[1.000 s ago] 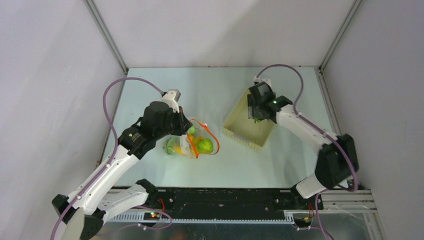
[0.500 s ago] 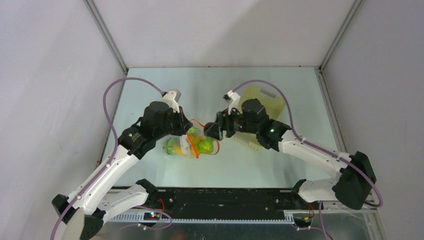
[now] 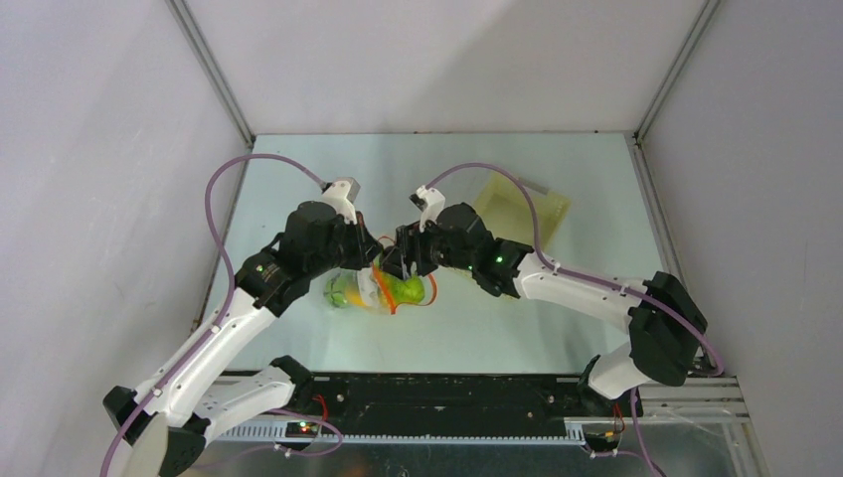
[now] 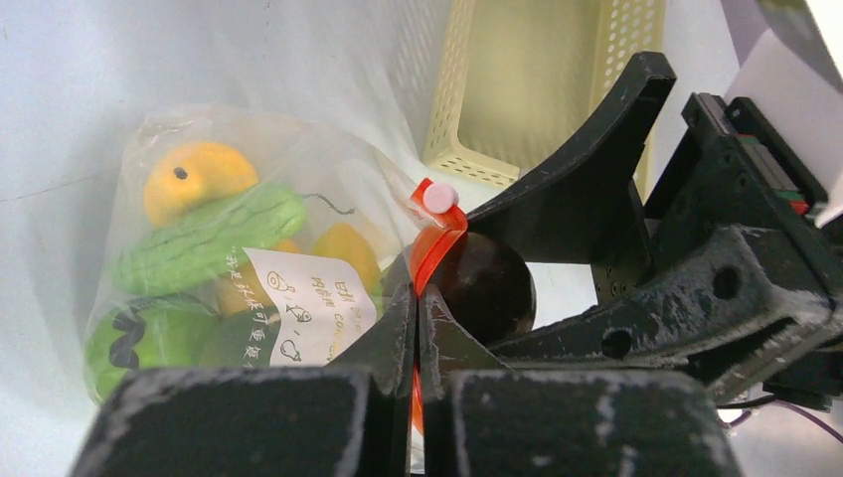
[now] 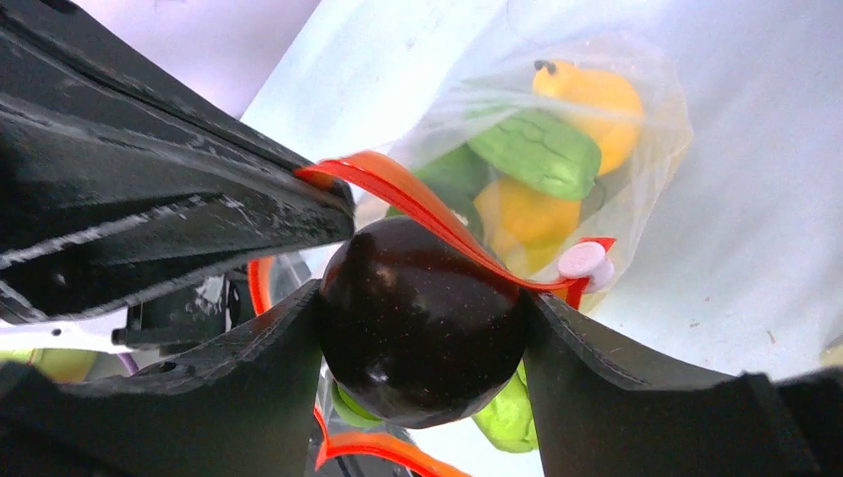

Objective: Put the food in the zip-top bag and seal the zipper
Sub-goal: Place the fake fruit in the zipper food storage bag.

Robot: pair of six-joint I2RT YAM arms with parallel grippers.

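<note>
The clear zip-top bag (image 3: 370, 291) lies mid-table, holding green, yellow and orange toy food (image 4: 204, 243). My left gripper (image 4: 418, 298) is shut on the red-orange zipper strip (image 4: 433, 248) and holds the mouth up. My right gripper (image 5: 422, 318) is shut on the dark purple fruit (image 5: 422, 318) and holds it at the bag's mouth, touching the strip (image 5: 418, 204). In the top view the right gripper (image 3: 393, 266) meets the left gripper (image 3: 370, 260) over the bag. The purple fruit also shows in the left wrist view (image 4: 484, 288). A pink slider (image 5: 585, 261) sits on the zipper.
The pale yellow lattice basket (image 3: 524, 213) stands at the back right, behind the right arm; its inside looks empty in the left wrist view (image 4: 527, 89). Grey walls close the table on three sides.
My right arm has swung from the basket leftwards to the bag's mouth, carrying the dark purple fruit. The basket has shifted toward the back right. The left arm has held still.
</note>
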